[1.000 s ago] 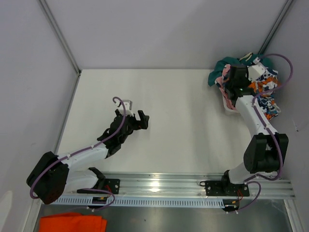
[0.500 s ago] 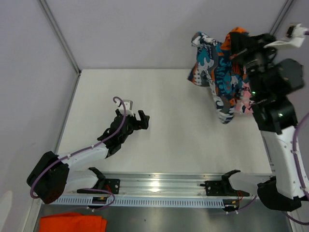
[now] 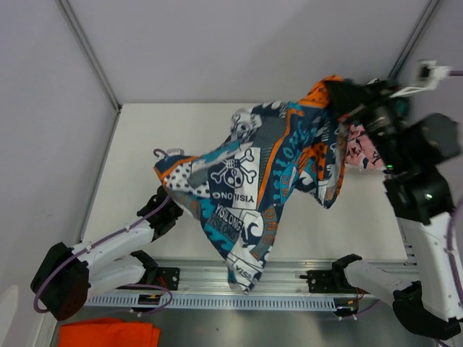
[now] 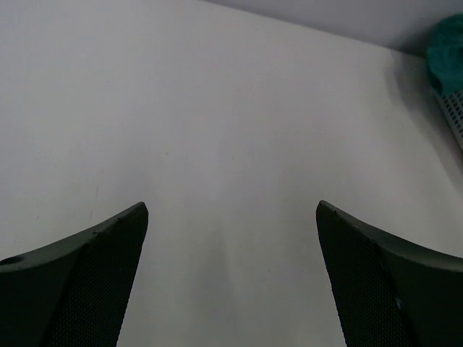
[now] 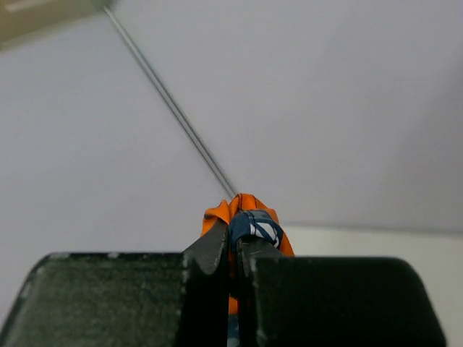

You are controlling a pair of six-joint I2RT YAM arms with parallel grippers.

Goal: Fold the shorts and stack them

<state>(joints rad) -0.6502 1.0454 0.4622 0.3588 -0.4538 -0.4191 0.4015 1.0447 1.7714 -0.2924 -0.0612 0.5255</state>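
The blue, orange and white graphic-print shorts (image 3: 260,188) hang in the air, spread wide over the middle of the table. My right gripper (image 3: 340,95) is raised high at the back right and shut on their orange edge. The right wrist view shows a bunch of orange and blue fabric (image 5: 253,220) pinched between the closed fingers of that gripper (image 5: 239,249). Pink shorts (image 3: 360,150) show behind the right arm. In the top view the hanging cloth hides my left gripper. In its wrist view the left gripper (image 4: 231,282) stands open over bare table. Teal shorts (image 4: 447,43) lie at the far right.
A white mesh basket (image 4: 452,116) sits under the teal shorts at the back right. A plain orange cloth (image 3: 108,334) lies below the mounting rail (image 3: 239,278) at the near left. Grey walls close the table at the back and left.
My right arm has lifted the graphic shorts out of the basket pile and swung them up and left. They now unfurl over the table and cover my left gripper. The left gripper stays open.
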